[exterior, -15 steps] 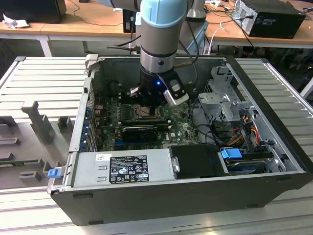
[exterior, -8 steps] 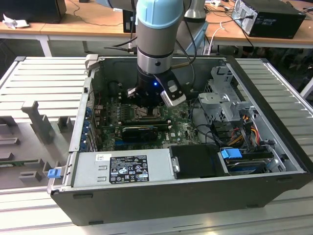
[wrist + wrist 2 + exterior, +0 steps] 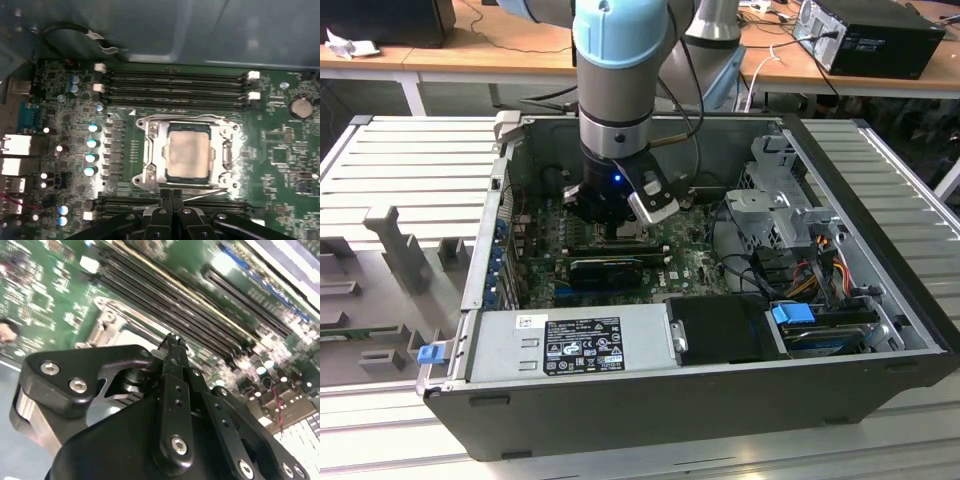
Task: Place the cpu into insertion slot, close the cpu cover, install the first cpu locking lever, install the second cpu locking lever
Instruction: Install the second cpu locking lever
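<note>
Exterior view, left to right: grey ribbed table (image 3: pixel 410 160) with moulded holders at far left; open PC case (image 3: pixel 670 400) at centre, lying on its side; silver power supply (image 3: pixel 570 345) along its near wall with a blue clip (image 3: pixel 430 352) at its left end. Arm (image 3: pixel 620 60) came down from upper centre into the case, with the gripper (image 3: pixel 620 232) low over the green motherboard (image 3: pixel 695 262), a blue light on the wrist. A black card (image 3: pixel 605 270) sat just below the gripper. Right of that: drive cage (image 3: pixel 775 205), bundled cables (image 3: pixel 820 260), blue-tabbed drive (image 3: pixel 795 315). A desk with another black box (image 3: pixel 880 35) sat at upper right. Socket itself was hidden by the gripper here.

Second wrist view: black gripper body filled the lower frame, fingers (image 3: pixel 174 365) pressed together with no gap and nothing between them, tip just over the board. Part of the metal socket frame (image 3: pixel 107 320) showed left of the tip; long black memory slots (image 3: pixel 165 295) ran diagonally from upper left to right. Cpu was not readable from this angle.

First wrist view gave what the others lacked: cpu (image 3: pixel 188 156) sat flat in the slot (image 3: pixel 222 152) at frame centre, pale face showing through the window of the cover (image 3: pixel 152 152), which lay down over it. A thin lever (image 3: pixel 202 195) ran along the lower edge of the socket, whether latched I couldn't tell. Row of blue-topped capacitors (image 3: pixel 91 150) stood to the left, four memory slots above, coin cell (image 3: pixel 300 106) at upper right. Gripper (image 3: pixel 172 197) at bottom centre, fingers together, tip just beside the socket's lower edge, holding nothing.
</note>
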Motion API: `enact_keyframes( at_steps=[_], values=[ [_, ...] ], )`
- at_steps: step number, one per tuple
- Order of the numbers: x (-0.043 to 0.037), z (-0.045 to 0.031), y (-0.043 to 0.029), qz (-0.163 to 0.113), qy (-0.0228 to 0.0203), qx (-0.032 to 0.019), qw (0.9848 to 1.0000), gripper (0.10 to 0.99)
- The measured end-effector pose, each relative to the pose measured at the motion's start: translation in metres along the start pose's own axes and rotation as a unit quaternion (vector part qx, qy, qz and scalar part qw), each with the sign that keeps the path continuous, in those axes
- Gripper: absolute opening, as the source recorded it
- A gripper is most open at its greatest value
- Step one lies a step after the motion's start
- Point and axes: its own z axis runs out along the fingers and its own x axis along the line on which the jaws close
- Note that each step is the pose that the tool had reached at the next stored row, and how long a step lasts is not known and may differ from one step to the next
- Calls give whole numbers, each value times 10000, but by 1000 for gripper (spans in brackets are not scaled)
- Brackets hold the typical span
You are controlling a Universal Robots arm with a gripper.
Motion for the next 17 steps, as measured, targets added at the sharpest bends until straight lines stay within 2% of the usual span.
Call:
enact_keyframes(
  at_steps=[3, 6, 9, 12, 14, 17],
  values=[
    [26, 12, -20, -4, -1, -40, 10000, 106],
    [34, 15, -69, -3, -3, -87, 10000, 106],
    [46, 12, -106, -3, -6, -152, 9999, 106],
    [65, 12, -126, -2, -12, -288, 9996, 106],
    [69, 12, -132, -2, -14, -338, 9994, 106],
    [106, 7, -175, -2, -20, -497, 9988, 106]
  ],
)
